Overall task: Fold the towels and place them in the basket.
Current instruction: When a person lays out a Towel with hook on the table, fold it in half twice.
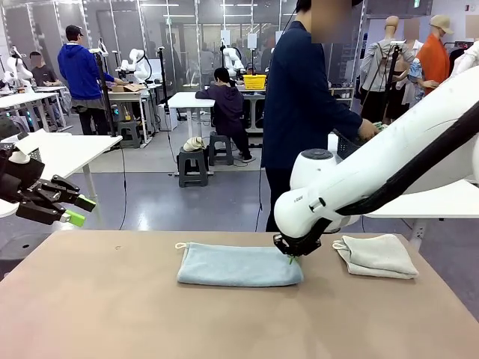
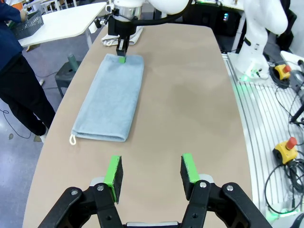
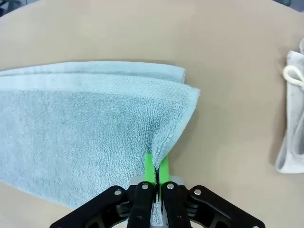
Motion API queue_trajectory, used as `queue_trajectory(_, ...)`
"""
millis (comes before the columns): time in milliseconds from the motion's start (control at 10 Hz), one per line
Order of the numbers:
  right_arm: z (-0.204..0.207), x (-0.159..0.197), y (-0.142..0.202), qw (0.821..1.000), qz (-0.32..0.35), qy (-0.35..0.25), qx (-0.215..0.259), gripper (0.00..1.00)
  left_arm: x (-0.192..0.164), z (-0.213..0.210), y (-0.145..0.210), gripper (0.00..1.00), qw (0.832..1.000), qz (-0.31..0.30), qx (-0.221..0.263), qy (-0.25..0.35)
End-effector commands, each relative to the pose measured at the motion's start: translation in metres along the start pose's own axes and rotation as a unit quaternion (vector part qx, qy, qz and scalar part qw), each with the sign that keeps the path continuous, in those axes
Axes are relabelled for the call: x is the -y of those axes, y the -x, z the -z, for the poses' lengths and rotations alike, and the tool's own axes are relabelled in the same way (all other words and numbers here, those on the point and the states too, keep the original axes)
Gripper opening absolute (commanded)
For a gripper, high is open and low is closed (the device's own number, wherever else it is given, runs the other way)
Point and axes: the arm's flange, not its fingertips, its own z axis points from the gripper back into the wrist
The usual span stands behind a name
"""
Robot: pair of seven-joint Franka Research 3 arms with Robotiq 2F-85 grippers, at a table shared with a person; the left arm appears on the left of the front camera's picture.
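The pale blue terry towel (image 1: 239, 265), folded once lengthwise, lies flat near the middle of the brown desk (image 1: 112, 314). The right gripper (image 3: 156, 172) pinches the towel's right-hand end with fingers closed on the cloth, probably to lift that end for the next fold. The left gripper (image 2: 151, 176) hovers off the desk's left edge, fingers apart and empty. A folded cream-white towel (image 1: 376, 256) rests near the far right edge.

You see the blue towel (image 1: 239, 265) mid-table (image 1: 112, 314); right of that towel lies the white towel (image 1: 376, 256), apart from it.
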Motion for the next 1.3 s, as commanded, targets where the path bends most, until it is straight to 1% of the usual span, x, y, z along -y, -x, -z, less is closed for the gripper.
queue_trajectory(0,-0.014,0.005,0.007,1.000,-0.012,-0.004,-0.015,0.00,0.001,-0.001,-0.001,0.63,1.000,0.002,0.008,0.002)
queue_trajectory(200,-0.034,-0.008,0.003,0.999,-0.031,0.010,-0.009,0.00,0.001,-0.001,-0.001,0.63,1.000,0.002,0.008,0.002)
queue_trajectory(300,-0.046,-0.022,-0.003,0.999,-0.042,0.018,-0.002,0.00,0.001,-0.001,-0.001,0.63,1.000,0.002,0.008,0.002)
queue_trajectory(500,-0.058,-0.065,-0.019,0.997,-0.062,0.055,0.003,0.00,0.001,-0.001,-0.001,0.63,1.000,0.002,0.008,0.002)
queue_trajectory(700,-0.054,-0.118,-0.035,0.994,-0.070,0.078,-0.009,0.00,0.001,-0.001,-0.001,0.63,1.000,0.002,0.008,0.002)
queue_trajectory(900,-0.050,-0.168,-0.038,0.994,-0.076,0.073,-0.019,0.00,0.001,-0.001,-0.001,0.63,1.000,0.002,0.008,0.002)
queue_trajectory(1000,-0.043,-0.192,-0.041,0.995,-0.065,0.071,-0.024,0.00,0.001,-0.001,-0.001,0.63,1.000,0.002,0.008,0.002)
queue_trajectory(1200,-0.029,-0.224,-0.042,0.997,-0.043,0.057,-0.028,0.00,0.001,-0.001,-0.001,0.63,1.000,0.002,0.008,0.002)
